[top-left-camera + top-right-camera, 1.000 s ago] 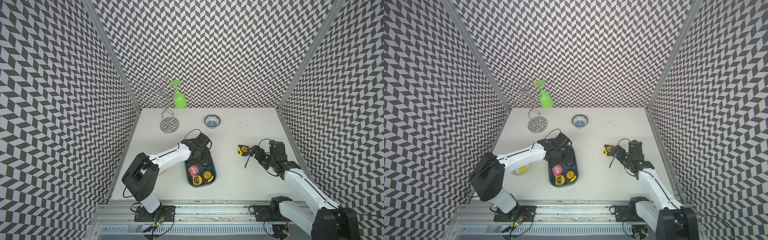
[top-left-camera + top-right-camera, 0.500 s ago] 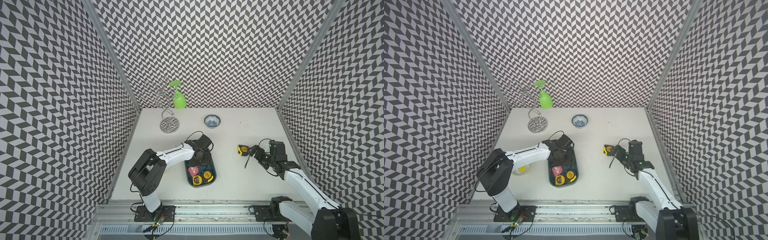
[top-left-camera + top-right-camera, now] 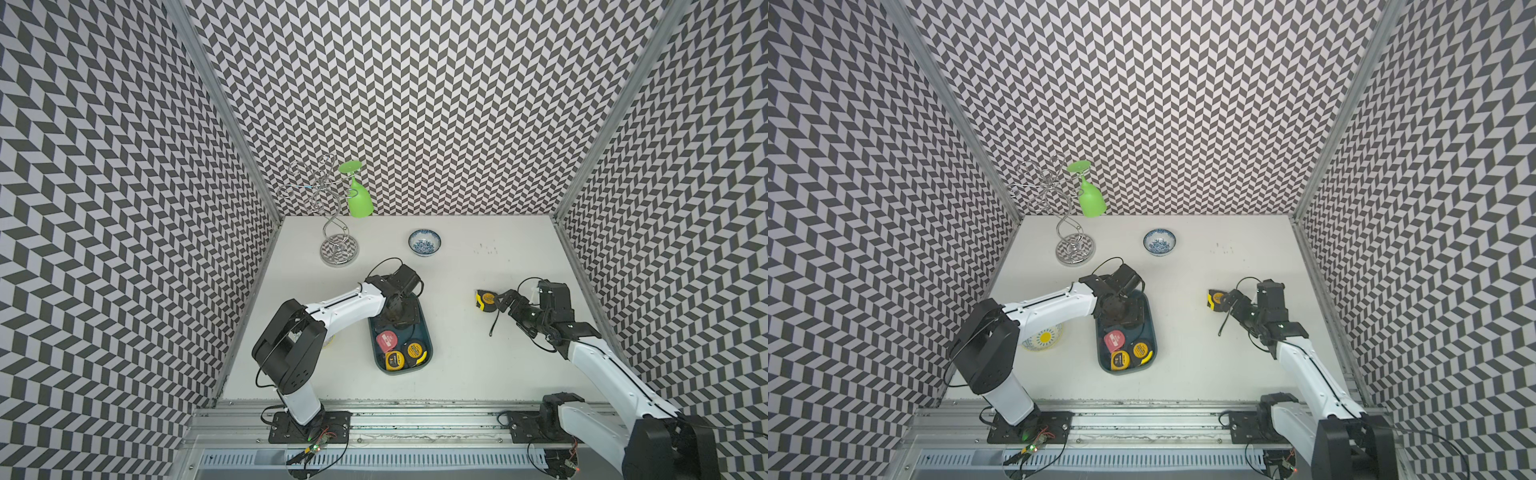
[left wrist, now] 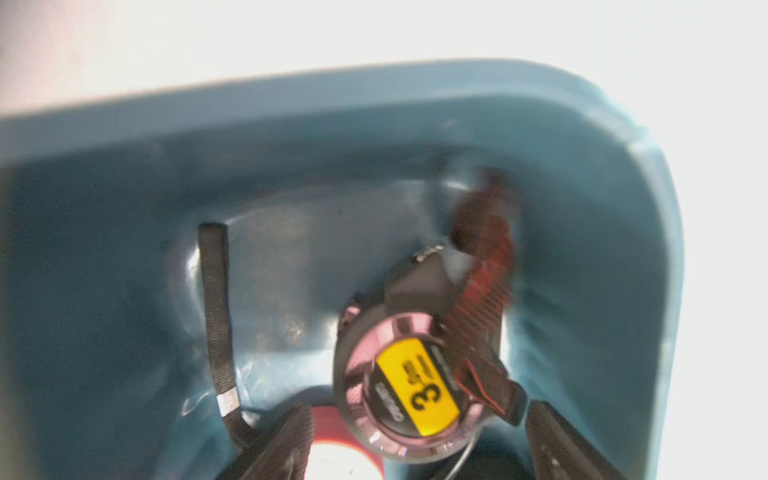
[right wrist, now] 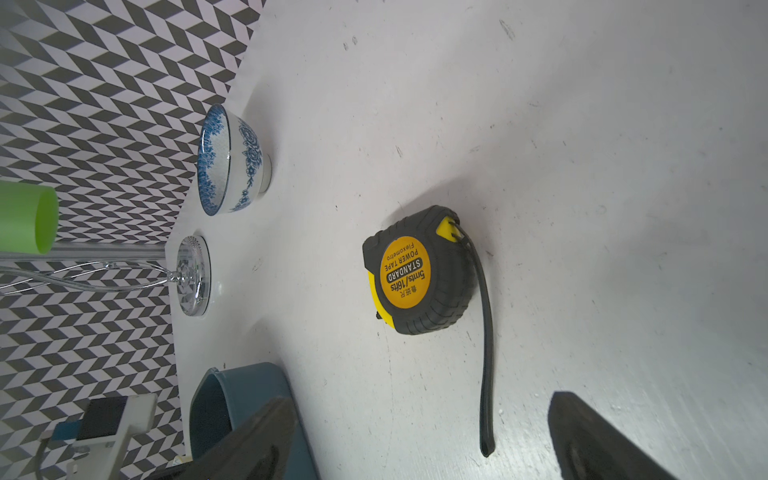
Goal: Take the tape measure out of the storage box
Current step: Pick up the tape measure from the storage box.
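Three further tape measures (image 3: 394,360) lay together at the near end of the storage box (image 3: 428,330), which stood on the table (image 3: 457,374) between the arms.

Item in hand: tape measure (image 4: 405,386), round case, yellow "3" label, inside the box near a corner.

Left gripper (image 4: 419,409): fingers spread wide, one on either side of that case. A gap showed on one side, so no grip was judged made.

Right gripper (image 5: 422,401): fingers fully spread, holding nothing, just beside a yellow-and-black tape measure (image 5: 415,270) lying out on the table.

Handling advice: centre the case between the fingers, close across its body rather than on the red strap (image 4: 482,270), then lift straight up over the rim, clear of the loose black strap (image 4: 214,311).

Not made out: in both top views the left gripper covered the far end of the box and hid the case. The red strap was blurred. Whether the case rested on the box floor could not be told.
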Robot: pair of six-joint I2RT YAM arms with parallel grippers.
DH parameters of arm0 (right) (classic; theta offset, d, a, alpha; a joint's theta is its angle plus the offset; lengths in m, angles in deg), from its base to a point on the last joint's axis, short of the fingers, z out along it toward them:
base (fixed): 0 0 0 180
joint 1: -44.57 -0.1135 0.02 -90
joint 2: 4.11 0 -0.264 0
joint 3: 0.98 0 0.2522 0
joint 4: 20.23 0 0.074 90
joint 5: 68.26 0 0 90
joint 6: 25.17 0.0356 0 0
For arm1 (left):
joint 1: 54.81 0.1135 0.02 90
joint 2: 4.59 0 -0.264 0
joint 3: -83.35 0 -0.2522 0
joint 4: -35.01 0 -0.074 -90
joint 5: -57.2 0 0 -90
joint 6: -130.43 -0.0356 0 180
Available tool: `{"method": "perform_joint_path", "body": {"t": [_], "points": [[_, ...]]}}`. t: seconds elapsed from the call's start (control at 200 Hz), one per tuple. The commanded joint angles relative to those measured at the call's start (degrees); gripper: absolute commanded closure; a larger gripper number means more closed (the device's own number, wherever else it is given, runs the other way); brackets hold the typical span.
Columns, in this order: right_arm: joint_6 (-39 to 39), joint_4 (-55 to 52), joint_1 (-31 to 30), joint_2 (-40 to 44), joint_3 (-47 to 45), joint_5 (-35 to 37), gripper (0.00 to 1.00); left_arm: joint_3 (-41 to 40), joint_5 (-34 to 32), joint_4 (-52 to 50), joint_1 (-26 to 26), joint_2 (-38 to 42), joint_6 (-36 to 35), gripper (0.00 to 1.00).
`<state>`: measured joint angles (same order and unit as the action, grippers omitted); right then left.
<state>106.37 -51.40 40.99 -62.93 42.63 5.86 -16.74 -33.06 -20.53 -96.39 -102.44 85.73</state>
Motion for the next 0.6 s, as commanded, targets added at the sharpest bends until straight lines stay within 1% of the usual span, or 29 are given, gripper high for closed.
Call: {"method": "perform_joint_path", "body": {"t": [0.0, 0.235, 0.456, 0.591], "points": [[-0.38, 2.64, -0.03, -0.37, 0.13, -0.25, 0.0, 2.16, 0.93, -1.09, 0.02, -0.56, 1.95, 0.13], [-0.31, 2.82, -0.03, 0.13, -0.54, -0.22, 0.0, 3.74, 2.05, -2.76, 0.21, -2.02, 4.72, 0.09], [0.02, 3.39, -0.03, -0.14, -0.93, -0.47, 0.01, 2.99, 3.18, -3.66, 1.72, -2.44, 6.14, 0.1], [0.21, 3.95, -0.03, -0.09, -1.24, -0.62, 0.0, 1.8, 4.46, -1.8, 2.77, -2.78, 6.84, 0.1]]}}
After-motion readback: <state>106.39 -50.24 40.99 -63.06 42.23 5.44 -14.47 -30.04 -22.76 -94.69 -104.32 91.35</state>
